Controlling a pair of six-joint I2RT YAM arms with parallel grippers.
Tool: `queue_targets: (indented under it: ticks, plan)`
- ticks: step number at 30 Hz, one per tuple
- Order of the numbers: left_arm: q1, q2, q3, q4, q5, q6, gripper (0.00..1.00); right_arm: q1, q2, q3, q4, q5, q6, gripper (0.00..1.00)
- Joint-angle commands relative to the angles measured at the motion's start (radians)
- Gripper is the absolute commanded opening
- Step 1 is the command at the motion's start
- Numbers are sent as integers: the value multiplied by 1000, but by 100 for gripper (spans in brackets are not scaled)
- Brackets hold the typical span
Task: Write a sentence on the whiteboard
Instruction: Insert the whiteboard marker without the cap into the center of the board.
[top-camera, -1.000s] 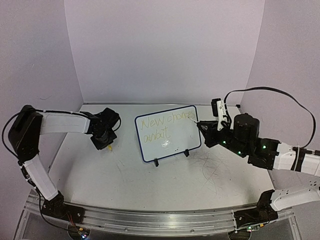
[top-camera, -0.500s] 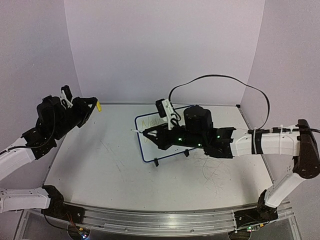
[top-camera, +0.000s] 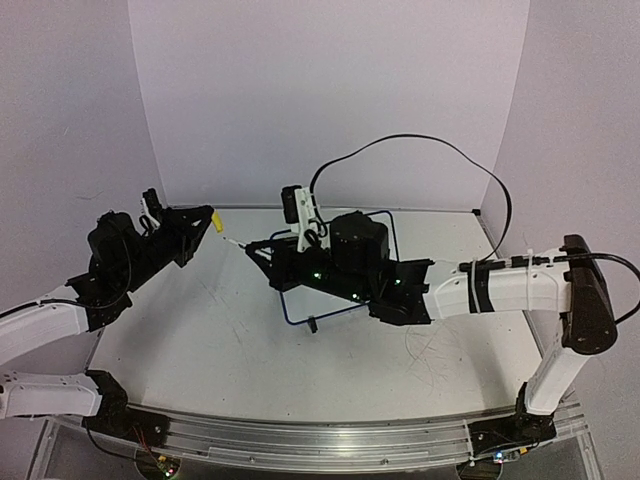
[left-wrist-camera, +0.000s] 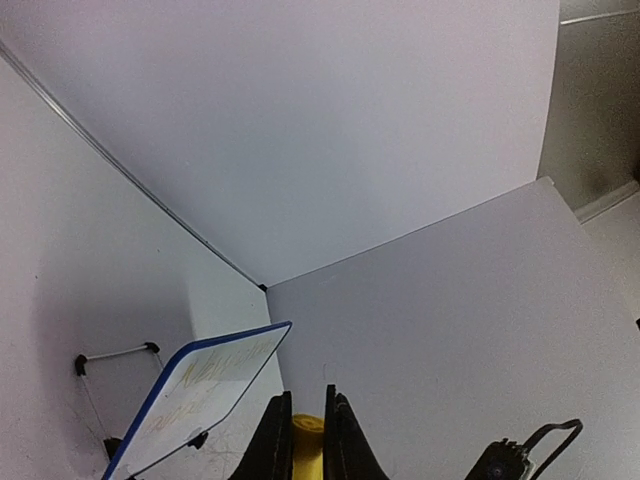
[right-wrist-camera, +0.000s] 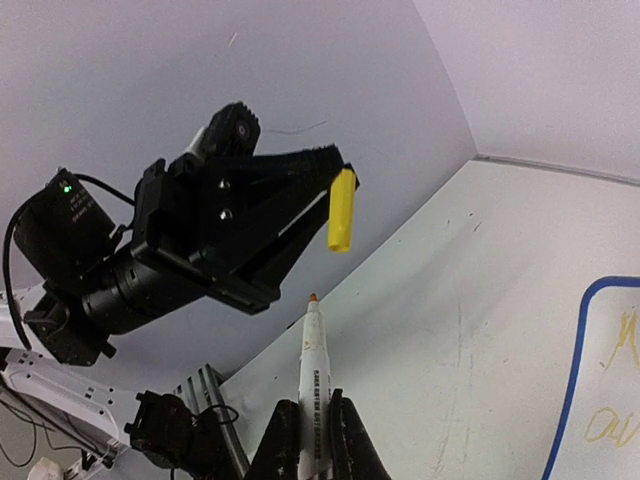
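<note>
Lettering in pale yellow marker (right-wrist-camera: 612, 428) runs in two lines across the small white board with the thin dark blue frame (right-wrist-camera: 605, 380) — too faint and too cropped from my wrists for me to read. The board stands leaning back on its small black feet (top-camera: 312, 324), around the middle of the scuffed white tabletop (right-wrist-camera: 470, 300). From overhead my right arm lies across the front of it, so only bits of blue frame and one foot show there.

My right gripper (right-wrist-camera: 314, 405) is clamped on a slim white marker pen (right-wrist-camera: 312, 350), fingers tight on the barrel, the bared tip pointing away from the board toward my left side. My left gripper (left-wrist-camera: 306, 405) is pinched on the short yellow marker cap (right-wrist-camera: 342, 210), which sticks out past its black fingertips. Cap and pen tip are near each other, left of the board and above the table — a gap shows between them. Pale lilac walls (top-camera: 330, 100) close in the table, and a black cable (top-camera: 400, 145) arcs over my right arm.
</note>
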Motion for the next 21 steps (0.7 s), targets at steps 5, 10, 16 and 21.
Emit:
queue_targets:
  ticks: [5,10,16,21]
  plan:
    - [0,-4,-59,82,-85,-293,0,79,59,132,-24,327,-130,0]
    - [0,-16,-90,103,-111,-394,0,97,89,159,-29,375,-158,0]
    - [0,-9,-99,114,-103,-453,0,106,123,195,-36,415,-192,0]
    - [0,-4,-88,122,-94,-453,0,106,150,222,-43,402,-195,0]
